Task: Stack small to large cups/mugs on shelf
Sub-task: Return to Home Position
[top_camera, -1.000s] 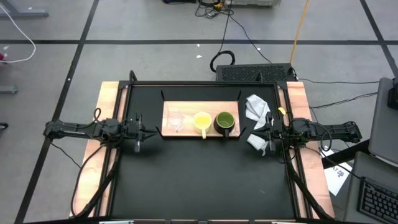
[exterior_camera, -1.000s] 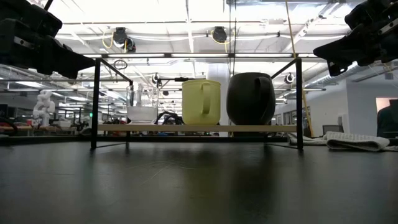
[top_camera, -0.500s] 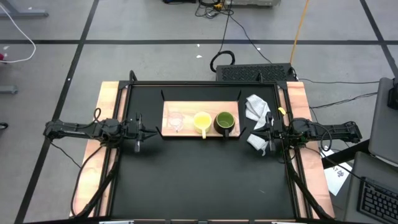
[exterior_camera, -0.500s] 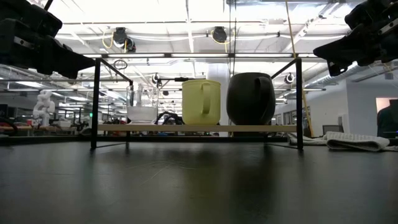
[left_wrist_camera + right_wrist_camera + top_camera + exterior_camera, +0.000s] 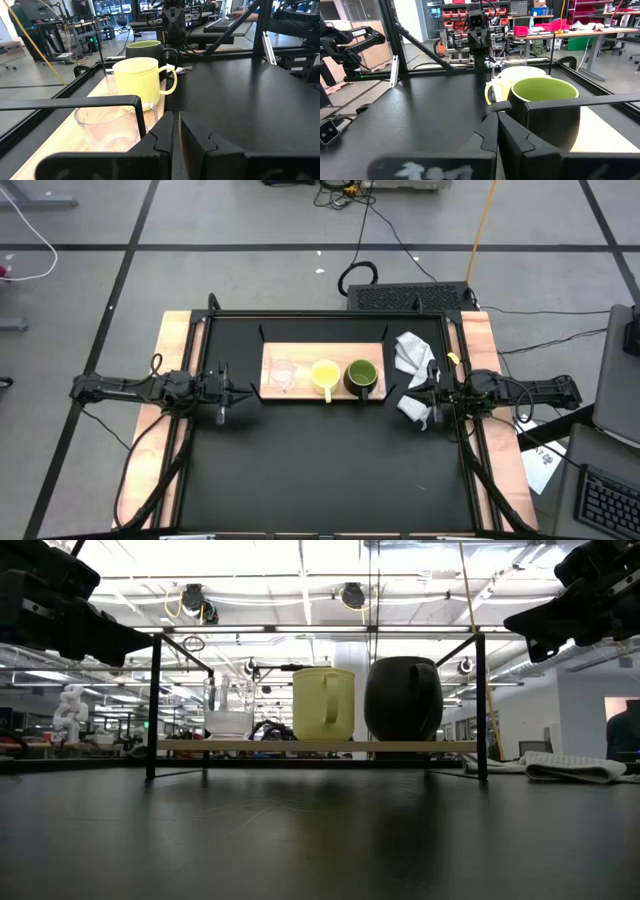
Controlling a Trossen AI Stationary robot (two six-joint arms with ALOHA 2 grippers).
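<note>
Three empty vessels upright along the shelf (image 5: 300, 352).
Glass cup (image 5: 283, 374), yellow mug (image 5: 325, 375), green mug (image 5: 361, 373) in a row, mug handles toward the counter (image 5: 320, 470) front; left gripper (image 5: 176, 121) and right gripper (image 5: 497, 119) closed, flanking.

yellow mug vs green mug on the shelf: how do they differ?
Colour: the yellow mug is bright yellow. The green mug is black outside and green inside.
Shape: the yellow mug is straight-walled. The green mug is rounded, bulkier and slightly taller in the low view.
Place: the yellow mug stands mid-row on the shelf, the green mug at the end nearer the right arm.
Shared: both upright, handled, not touching.
</note>
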